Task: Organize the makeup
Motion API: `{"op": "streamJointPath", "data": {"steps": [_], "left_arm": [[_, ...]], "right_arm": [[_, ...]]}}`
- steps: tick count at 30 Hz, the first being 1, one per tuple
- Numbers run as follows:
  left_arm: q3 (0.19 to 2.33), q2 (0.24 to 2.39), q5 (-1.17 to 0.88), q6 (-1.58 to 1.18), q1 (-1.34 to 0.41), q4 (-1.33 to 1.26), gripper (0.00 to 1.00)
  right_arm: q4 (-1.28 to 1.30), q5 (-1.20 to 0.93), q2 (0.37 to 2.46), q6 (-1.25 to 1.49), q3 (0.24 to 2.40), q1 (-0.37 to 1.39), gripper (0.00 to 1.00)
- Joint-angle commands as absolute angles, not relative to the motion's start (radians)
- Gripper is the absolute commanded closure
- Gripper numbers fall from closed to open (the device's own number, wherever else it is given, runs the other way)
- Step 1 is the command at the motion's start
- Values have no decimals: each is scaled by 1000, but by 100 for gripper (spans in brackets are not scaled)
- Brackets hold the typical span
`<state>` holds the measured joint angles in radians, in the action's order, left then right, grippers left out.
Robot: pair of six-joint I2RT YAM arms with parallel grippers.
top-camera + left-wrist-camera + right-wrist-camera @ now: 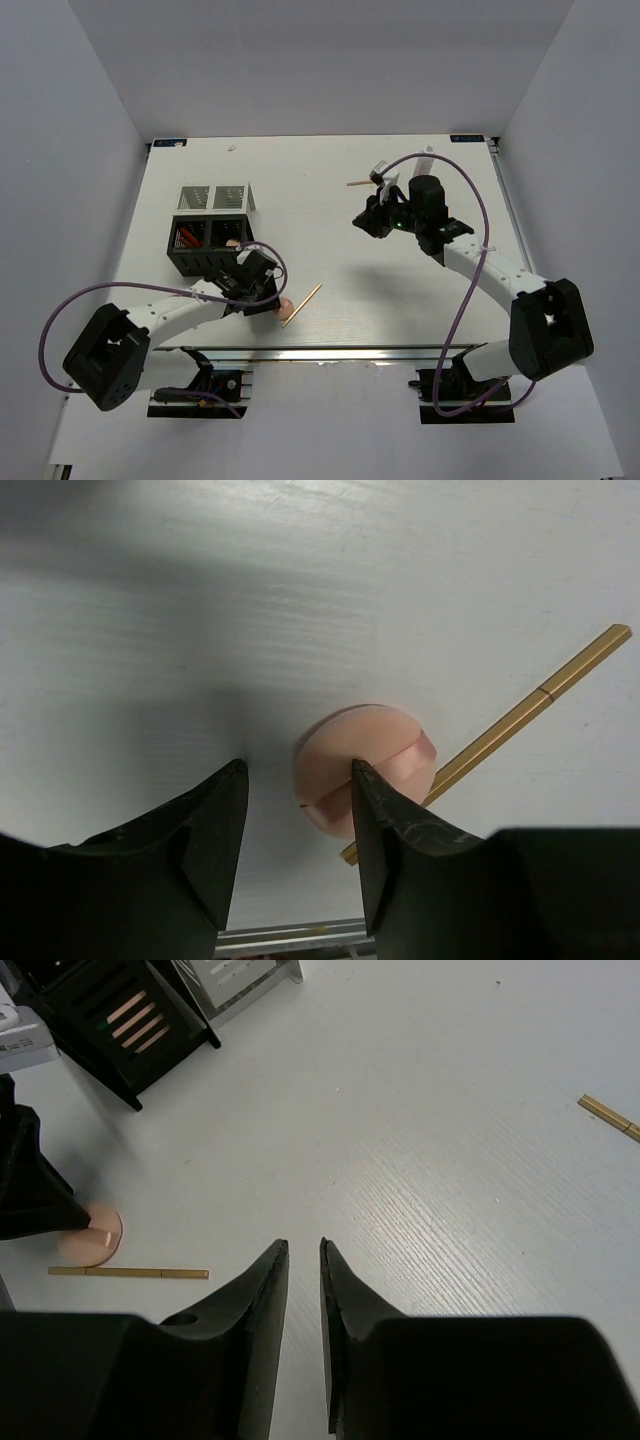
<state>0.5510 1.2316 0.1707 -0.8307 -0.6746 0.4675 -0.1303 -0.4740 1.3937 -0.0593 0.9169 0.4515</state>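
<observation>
A peach-pink disc (365,765) lies flat on the white table near the front edge. My left gripper (299,770) is open just above the table. Its right finger (385,810) overlaps the disc's right part, so only the disc's left part sits inside the gap. A thin golden wooden stick (530,710) lies slanted against the disc's right side. In the top view the disc (286,307) and stick (302,304) sit at the left gripper (274,298). My right gripper (303,1245) is empty with a narrow gap, held above the middle of the table (368,222). A second wooden stick (357,183) lies behind it.
The black compartmented organizer (205,245) stands at the left with thin black-and-red sticks (185,237) in one compartment; a clear rack (215,197) stands behind it. The right wrist view shows the organizer (120,1020), the disc (90,1237) and both sticks (130,1273), (610,1117).
</observation>
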Motion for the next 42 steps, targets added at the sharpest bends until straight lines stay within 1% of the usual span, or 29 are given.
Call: {"op": "streamJointPath", "data": {"steps": [1, 5, 7, 8, 10, 11, 14, 15, 21, 28, 32, 34, 36, 38, 39, 42], "left_arm": [[577, 1258, 181, -822, -690, 404, 45], [580, 1281, 155, -801, -696, 367, 53], [577, 1292, 134, -796, -699, 350, 59], [577, 1304, 129, -795, -699, 345, 65], [574, 1319, 110, -792, -699, 331, 74], [574, 1322, 107, -790, -699, 330, 82], [578, 1328, 103, -787, -701, 328, 93], [584, 1327, 113, -785, -700, 339, 100], [689, 1282, 152, -763, -701, 360, 100], [850, 1227, 144, -709, -701, 382, 100], [966, 1210, 239, -652, -700, 446, 100], [1049, 1221, 359, -606, -689, 526, 100], [1094, 1245, 422, -578, -622, 586, 100], [1123, 1253, 434, -552, -556, 650, 100], [1123, 1250, 434, -542, -492, 660, 100], [1123, 1246, 454, -488, -402, 660, 100]], "right_arm": [[-158, -489, 1356, -55, 899, 440, 75], [-158, -494, 1354, -52, 891, 433, 75], [-160, -495, 1353, -52, 890, 428, 75], [-161, -495, 1353, -52, 891, 428, 75], [-161, -499, 1353, -49, 891, 425, 75], [-160, -499, 1351, -49, 891, 425, 75], [-155, -499, 1345, -49, 890, 419, 75], [-153, -499, 1344, -49, 885, 416, 75], [-146, -508, 1321, -60, 859, 410, 75], [-140, -531, 1301, -87, 835, 408, 72], [-141, -534, 1299, -90, 831, 408, 72], [-140, -537, 1302, -92, 830, 408, 72], [-132, -545, 1305, -101, 830, 407, 71], [-114, -573, 1313, -115, 833, 408, 70], [-106, -593, 1318, -141, 833, 408, 68], [-46, -684, 1333, -217, 838, 410, 58]]}}
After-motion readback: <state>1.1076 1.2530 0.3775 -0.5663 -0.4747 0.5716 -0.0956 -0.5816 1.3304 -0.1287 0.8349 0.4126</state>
